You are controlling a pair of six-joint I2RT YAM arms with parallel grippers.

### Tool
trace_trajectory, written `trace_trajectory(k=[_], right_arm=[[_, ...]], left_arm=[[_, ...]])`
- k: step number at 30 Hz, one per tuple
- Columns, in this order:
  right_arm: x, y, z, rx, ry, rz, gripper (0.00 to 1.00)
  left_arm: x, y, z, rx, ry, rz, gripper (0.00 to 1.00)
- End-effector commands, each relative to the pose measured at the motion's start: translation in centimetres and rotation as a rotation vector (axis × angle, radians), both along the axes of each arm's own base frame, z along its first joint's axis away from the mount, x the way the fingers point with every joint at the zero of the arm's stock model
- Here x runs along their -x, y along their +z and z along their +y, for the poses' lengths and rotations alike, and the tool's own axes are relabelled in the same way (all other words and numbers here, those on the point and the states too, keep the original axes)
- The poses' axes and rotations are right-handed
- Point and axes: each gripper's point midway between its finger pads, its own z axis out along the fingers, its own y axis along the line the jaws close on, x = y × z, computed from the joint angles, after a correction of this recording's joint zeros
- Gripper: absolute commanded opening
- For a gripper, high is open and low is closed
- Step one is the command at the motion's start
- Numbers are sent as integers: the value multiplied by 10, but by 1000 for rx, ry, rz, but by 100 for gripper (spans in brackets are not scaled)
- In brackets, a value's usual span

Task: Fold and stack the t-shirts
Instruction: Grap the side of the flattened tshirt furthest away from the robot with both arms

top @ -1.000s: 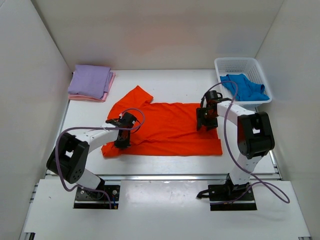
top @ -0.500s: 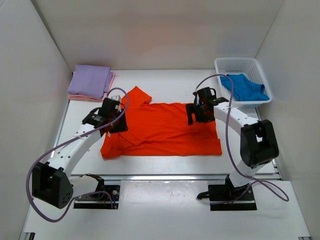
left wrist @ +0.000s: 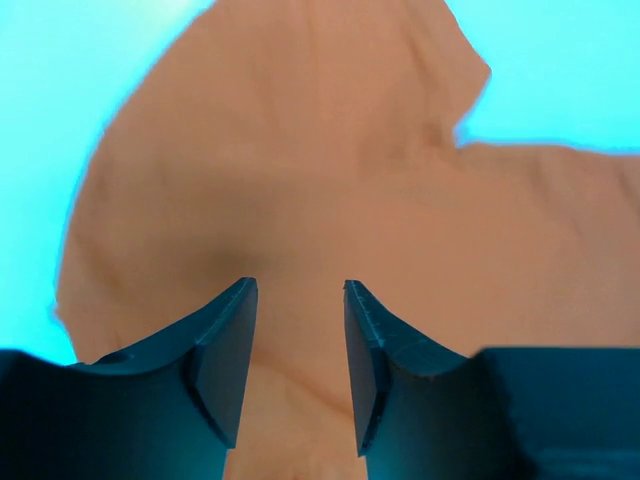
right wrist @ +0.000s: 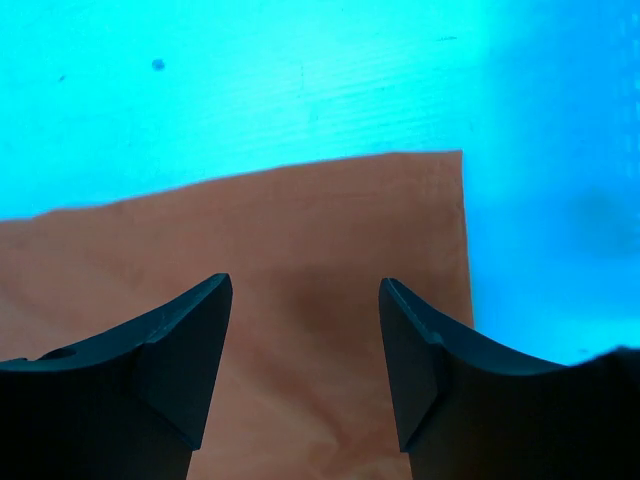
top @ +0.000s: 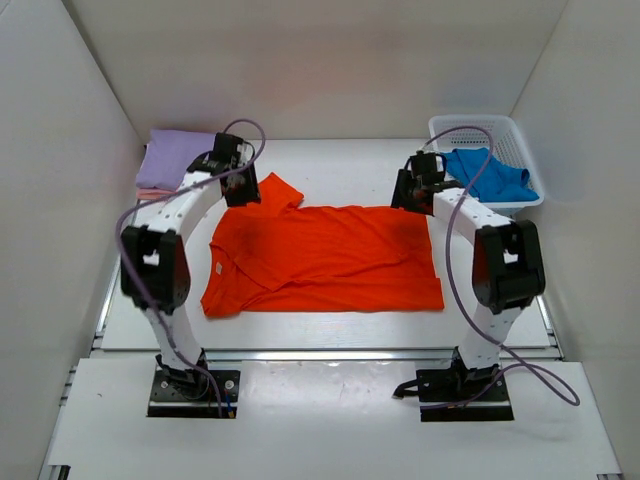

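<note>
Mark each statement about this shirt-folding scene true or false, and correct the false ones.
1. The orange shirt lies spread out on the table. True.
2. The blue shirt lies folded on the table. False: it lies crumpled in the basket.
3. The left gripper and the right gripper are both open with nothing between their jaws. True.
4. The right gripper hovers over the basket. False: it is over the orange shirt, near its far right corner.
</note>
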Motion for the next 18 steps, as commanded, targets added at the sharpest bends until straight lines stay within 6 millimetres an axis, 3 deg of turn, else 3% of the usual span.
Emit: trace_trajectory(k=[1, 2, 3, 5, 6, 8, 12, 18], right_arm=[[-33, 11, -7, 2, -118, -71, 58], [-36, 3, -9, 5, -136, -56, 60], [-40, 0, -11, 13, -155, -55, 61], [-42, -6, -16, 38, -189, -46, 63], [-46, -3, -16, 47, -200, -53, 65], [-47, -16, -22, 71, -233, -23, 67], [-48, -31, -33, 76, -291, 22, 69], [-45, -47, -40, 63, -323, 66, 70]], left_arm=[[-44, 10, 4, -29, -24, -21, 53], [-49, -9, 3, -42, -33, 21, 54], [-63, 3, 6, -60, -22, -11, 54], [-82, -9, 8, -58, -10, -3, 54], [-89, -4, 4, -46, -12, -20, 55], [-104, -13, 8, -20, 10, -24, 55], [-122, -18, 9, 25, 24, -44, 56], [-129, -36, 8, 50, 10, -16, 57]])
